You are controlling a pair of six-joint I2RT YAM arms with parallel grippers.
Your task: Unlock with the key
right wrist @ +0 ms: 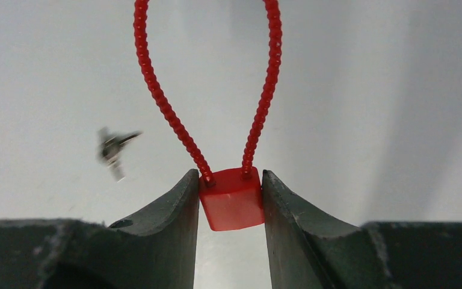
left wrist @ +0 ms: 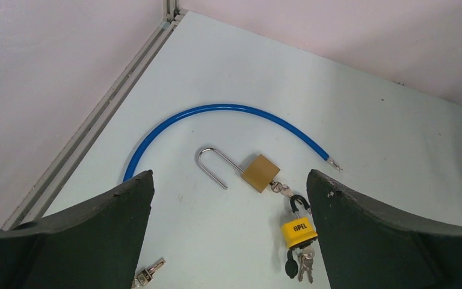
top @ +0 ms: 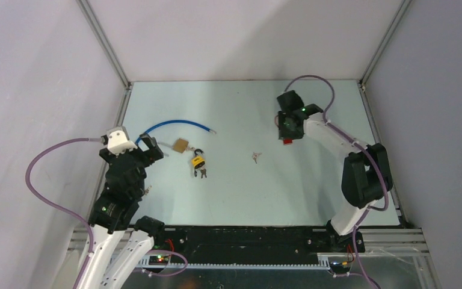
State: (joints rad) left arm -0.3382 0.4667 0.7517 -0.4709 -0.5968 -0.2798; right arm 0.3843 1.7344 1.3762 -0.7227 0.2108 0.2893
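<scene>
My right gripper (right wrist: 231, 180) is shut on the red body of a small lock (right wrist: 231, 198), whose red beaded loop (right wrist: 156, 90) reaches away from the fingers. In the top view that red lock (top: 287, 142) sits under the right gripper (top: 289, 133) at the back right. A small loose key (top: 255, 156) lies on the table to its left, blurred in the right wrist view (right wrist: 113, 149). My left gripper (left wrist: 230, 173) hangs open over the table's left side, nothing between its fingers.
Ahead of the left gripper lie a brass padlock (left wrist: 260, 173) with a long shackle and a key in its base, a yellow padlock (left wrist: 299, 232) with a key bunch, and a curved blue cable (left wrist: 216, 108). Another key (left wrist: 147, 274) lies by the left finger. Walls enclose the table.
</scene>
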